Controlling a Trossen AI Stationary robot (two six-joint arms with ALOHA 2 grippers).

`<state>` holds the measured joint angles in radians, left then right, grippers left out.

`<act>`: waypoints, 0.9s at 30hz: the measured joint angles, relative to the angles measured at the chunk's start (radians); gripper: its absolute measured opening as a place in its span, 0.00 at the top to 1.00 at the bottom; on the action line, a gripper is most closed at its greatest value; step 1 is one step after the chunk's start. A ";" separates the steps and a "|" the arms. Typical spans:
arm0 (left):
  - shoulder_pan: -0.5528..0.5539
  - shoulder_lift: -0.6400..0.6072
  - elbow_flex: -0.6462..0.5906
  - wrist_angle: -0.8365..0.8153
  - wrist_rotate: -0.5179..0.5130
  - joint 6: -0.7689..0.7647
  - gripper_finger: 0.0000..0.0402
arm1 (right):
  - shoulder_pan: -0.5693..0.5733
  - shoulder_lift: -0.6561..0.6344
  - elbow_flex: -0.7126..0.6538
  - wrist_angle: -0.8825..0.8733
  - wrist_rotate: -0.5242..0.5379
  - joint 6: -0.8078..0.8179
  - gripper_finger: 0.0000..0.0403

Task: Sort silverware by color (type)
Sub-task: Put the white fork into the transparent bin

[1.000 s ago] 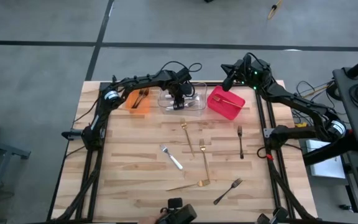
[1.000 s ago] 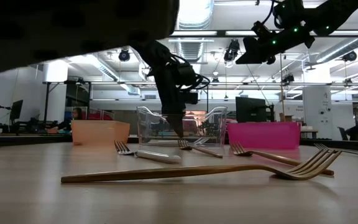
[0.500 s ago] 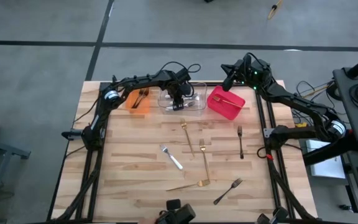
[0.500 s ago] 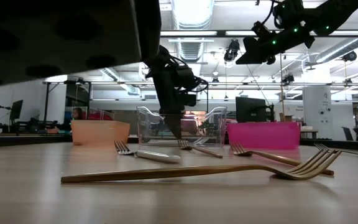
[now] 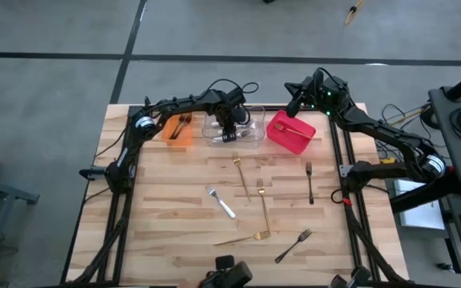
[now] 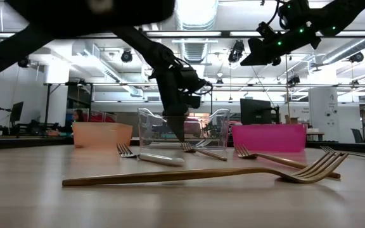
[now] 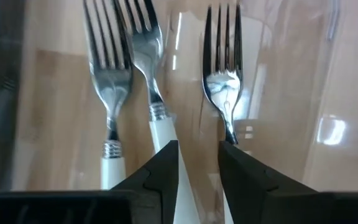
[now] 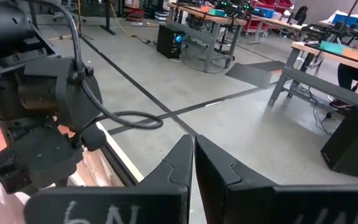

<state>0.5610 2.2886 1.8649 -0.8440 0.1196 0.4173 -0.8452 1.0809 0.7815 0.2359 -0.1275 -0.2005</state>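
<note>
My left gripper points down inside the clear bin, open by a narrow gap above its floor. Three silver forks with white handles lie in that bin, just ahead of the fingertips. On the table lie gold forks, a white-handled silver fork and black forks. My right gripper hangs shut and level, high over the far right beside the pink bin.
An orange bin with dark forks stands left of the clear bin. The pink bin holds a gold fork. A gold utensil lies near the front edge. Bare wood spreads at the table's left and right front.
</note>
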 joint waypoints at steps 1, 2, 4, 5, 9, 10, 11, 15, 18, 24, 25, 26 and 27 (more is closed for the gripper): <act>0.000 -0.003 0.006 0.001 0.000 0.002 0.78 | 0.000 0.000 0.000 0.000 0.000 0.002 0.98; 0.000 -0.007 0.015 -0.005 0.001 0.004 0.78 | 0.000 0.000 0.000 -0.001 -0.001 0.006 0.98; 0.004 -0.023 0.035 -0.019 0.002 0.007 0.80 | 0.000 0.000 0.000 -0.001 -0.002 0.020 0.98; 0.007 -0.031 0.045 -0.022 0.003 0.007 0.80 | 0.000 0.000 0.000 -0.001 -0.003 0.027 0.98; 0.027 -0.076 0.052 -0.036 0.013 0.012 0.81 | 0.000 0.000 0.004 -0.007 -0.004 0.077 0.98; 0.033 -0.092 0.043 -0.035 0.029 0.016 0.81 | 0.000 0.000 0.009 -0.015 -0.004 0.087 0.98; 0.041 -0.109 0.032 -0.037 0.047 0.018 0.81 | 0.001 0.000 0.014 -0.025 -0.004 0.098 0.98; 0.072 -0.154 0.004 -0.038 0.141 0.019 0.81 | 0.003 0.000 0.017 -0.030 -0.004 0.124 0.98; 0.085 -0.163 -0.009 -0.039 0.215 0.017 0.81 | 0.003 0.000 0.017 -0.031 -0.004 0.125 0.98; 0.082 -0.162 -0.009 -0.004 0.238 -0.201 0.81 | 0.003 0.000 0.017 -0.030 -0.004 0.110 0.98; 0.080 -0.162 -0.009 -0.004 0.237 -0.252 0.81 | 0.003 0.000 0.017 -0.031 -0.004 0.104 0.98; 0.078 -0.161 -0.010 -0.005 0.236 -0.296 0.81 | 0.003 0.000 0.017 -0.030 -0.004 0.099 0.98; 0.075 -0.161 -0.015 -0.003 0.234 -0.338 0.81 | 0.003 0.000 0.017 -0.031 -0.004 0.093 0.98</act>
<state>0.6363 2.1273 1.8504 -0.8474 0.3535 0.0798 -0.8421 1.0809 0.7982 0.2054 -0.1310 -0.1072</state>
